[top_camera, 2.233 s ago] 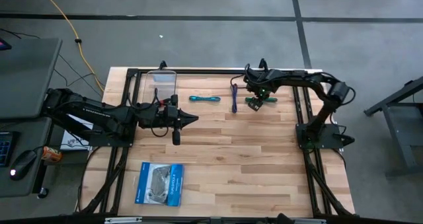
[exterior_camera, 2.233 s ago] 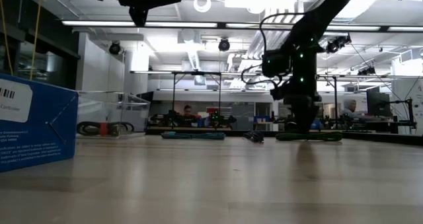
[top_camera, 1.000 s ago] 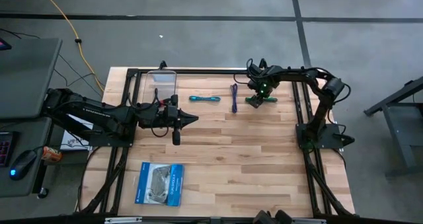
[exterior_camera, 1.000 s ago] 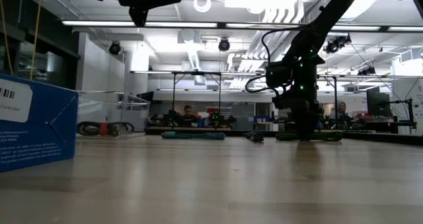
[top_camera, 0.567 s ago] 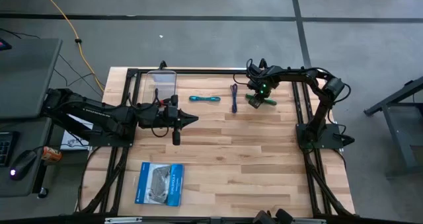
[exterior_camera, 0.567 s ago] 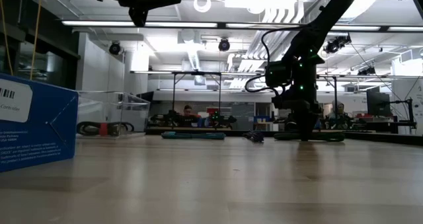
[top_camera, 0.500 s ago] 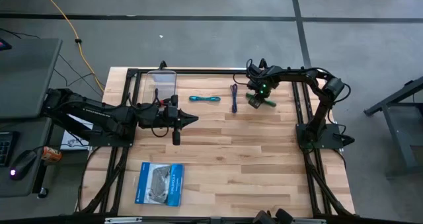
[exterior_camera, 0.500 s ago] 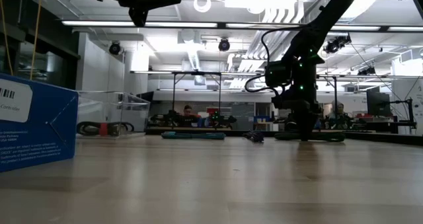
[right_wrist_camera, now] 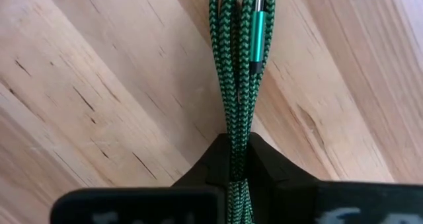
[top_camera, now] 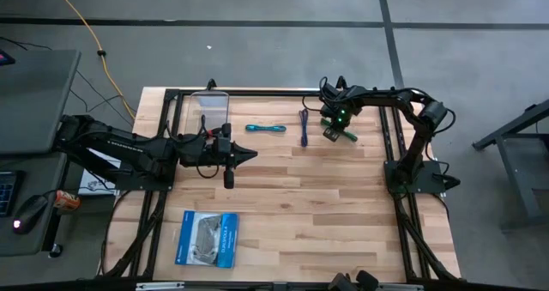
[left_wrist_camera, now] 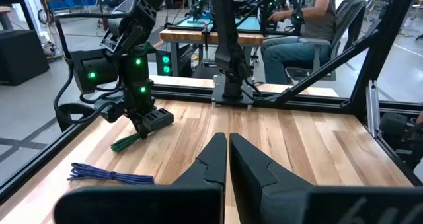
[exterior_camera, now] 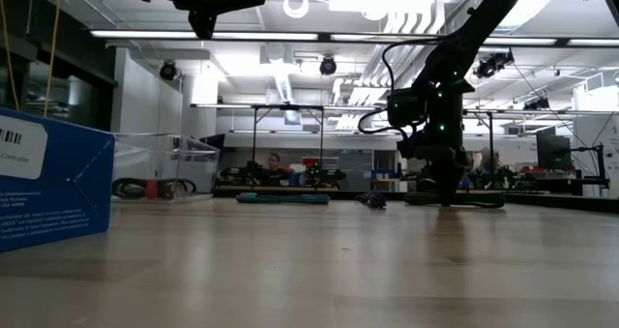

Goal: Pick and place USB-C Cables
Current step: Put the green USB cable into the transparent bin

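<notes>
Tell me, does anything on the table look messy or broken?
Nothing stands out. The teal cable and purple cable lie neatly coiled on the table; the right gripper is shut on the green cable.

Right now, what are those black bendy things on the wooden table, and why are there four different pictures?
They are two robot arms. One camera looks down from above, one sits at table height, and one rides on each wrist. The right end effector is shut on the green braided cable bundle. The left end effector is shut and empty, waiting over mid-table. On the pale wooden table also lie a teal-blue cable bundle, a purple cable bundle and a blue-and-white box.
</notes>
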You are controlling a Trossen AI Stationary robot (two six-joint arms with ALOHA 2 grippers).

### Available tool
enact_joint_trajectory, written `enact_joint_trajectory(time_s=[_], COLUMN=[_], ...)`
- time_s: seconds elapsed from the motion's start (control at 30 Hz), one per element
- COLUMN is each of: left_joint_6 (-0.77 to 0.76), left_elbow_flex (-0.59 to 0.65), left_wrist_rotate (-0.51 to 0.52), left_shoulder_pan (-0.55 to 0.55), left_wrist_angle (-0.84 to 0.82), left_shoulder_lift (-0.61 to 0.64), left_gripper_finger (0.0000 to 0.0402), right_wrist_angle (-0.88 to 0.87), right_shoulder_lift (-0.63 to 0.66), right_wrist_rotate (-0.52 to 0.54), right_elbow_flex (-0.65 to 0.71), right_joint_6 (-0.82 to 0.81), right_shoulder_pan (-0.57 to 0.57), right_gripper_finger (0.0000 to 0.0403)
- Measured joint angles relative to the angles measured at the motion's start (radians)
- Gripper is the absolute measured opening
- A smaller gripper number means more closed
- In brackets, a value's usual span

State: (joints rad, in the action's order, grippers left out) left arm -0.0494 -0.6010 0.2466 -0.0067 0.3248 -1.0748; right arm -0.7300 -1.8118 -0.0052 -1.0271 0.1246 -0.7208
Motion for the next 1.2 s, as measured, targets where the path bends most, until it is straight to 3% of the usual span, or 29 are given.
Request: enact_joint_trajectory(time_s=[0.4, 0.57, 0.8, 1.2], left_joint_6=[0.0, 0.0, 0.0, 0.0], left_elbow_flex=[0.0, 0.0, 0.0, 0.0], left_wrist_rotate=[0.0, 0.0, 0.0, 0.019], left_shoulder_pan=[0.0, 0.0, 0.0, 0.0], left_wrist_angle=[0.0, 0.0, -0.014, -0.013], left_shoulder_lift=[0.0, 0.0, 0.0, 0.0], left_gripper_finger=[0.0, 0.0, 0.0, 0.0], right_wrist_angle=[-0.001, -0.03, 0.007, 0.418], right_shoulder_lift=[0.002, 0.065, 0.337, 0.934], right_wrist_rotate=[0.006, -0.04, -0.149, -0.34], right_elbow_flex=[0.0, 0.007, 0.037, 0.32], right_joint_6=[0.015, 0.015, 0.015, -0.014], right_shoulder_pan=[0.01, 0.008, 0.036, 0.128], right_gripper_finger=[0.0006, 0.0005, 0.0005, 0.0005])
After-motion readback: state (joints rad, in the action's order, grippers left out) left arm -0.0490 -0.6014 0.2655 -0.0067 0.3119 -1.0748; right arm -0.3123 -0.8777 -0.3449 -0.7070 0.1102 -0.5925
